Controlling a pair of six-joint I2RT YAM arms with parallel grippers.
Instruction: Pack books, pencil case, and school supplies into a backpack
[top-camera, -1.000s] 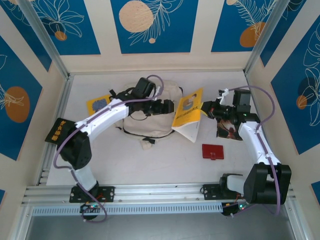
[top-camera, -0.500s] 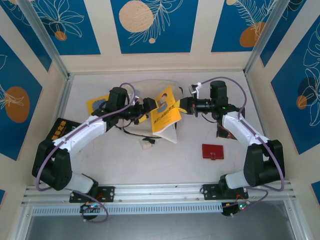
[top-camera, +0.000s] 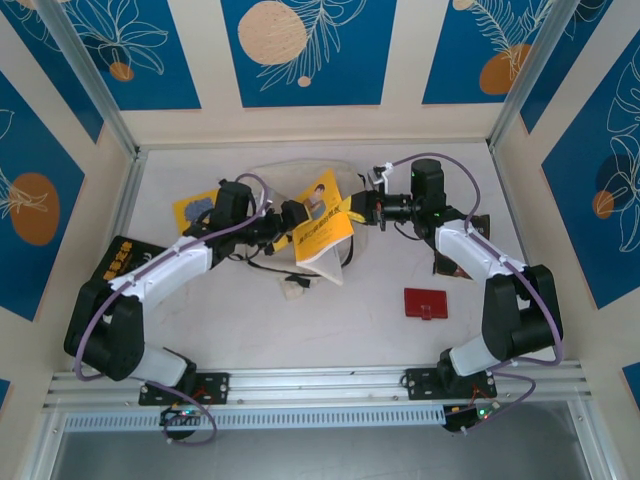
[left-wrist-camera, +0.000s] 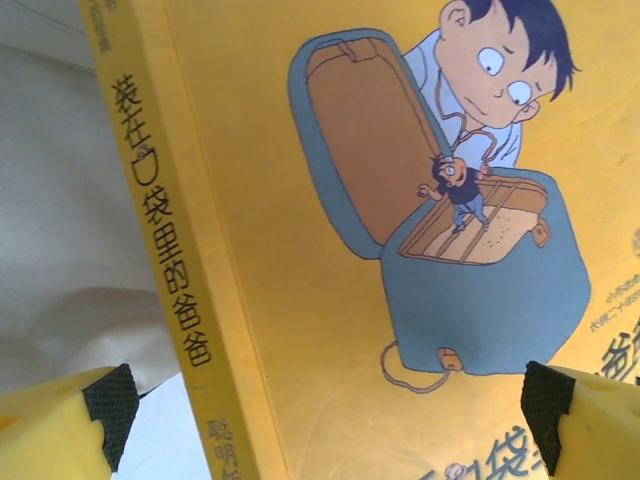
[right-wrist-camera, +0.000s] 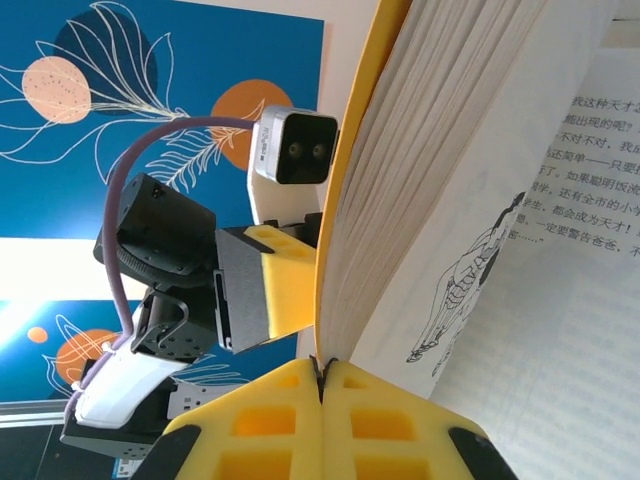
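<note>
On the white table, just right of a black book, a second yellow book lies flat at the far left, partly under the left arm. Just right of it the left gripper reaches toward the middle with its jaws spread as wide as they go and nothing held. In the left wrist view its yellow fingertips stand on either side of the cartoon cover, apart from it.

Next comes the cream backpack, lying at the far middle of the table. The yellow book hangs tilted over it, its white pages sagging open toward the near side. The right gripper comes in from the right, clamped on the book's far right edge. The right wrist view shows its jaws pressed together on the yellow cover alone, the page block fanned loose beside it.

Farther right, a dark brown book lies mostly hidden under the right arm. The dark-red pencil case lies flat nearer, apart from everything else.
</note>
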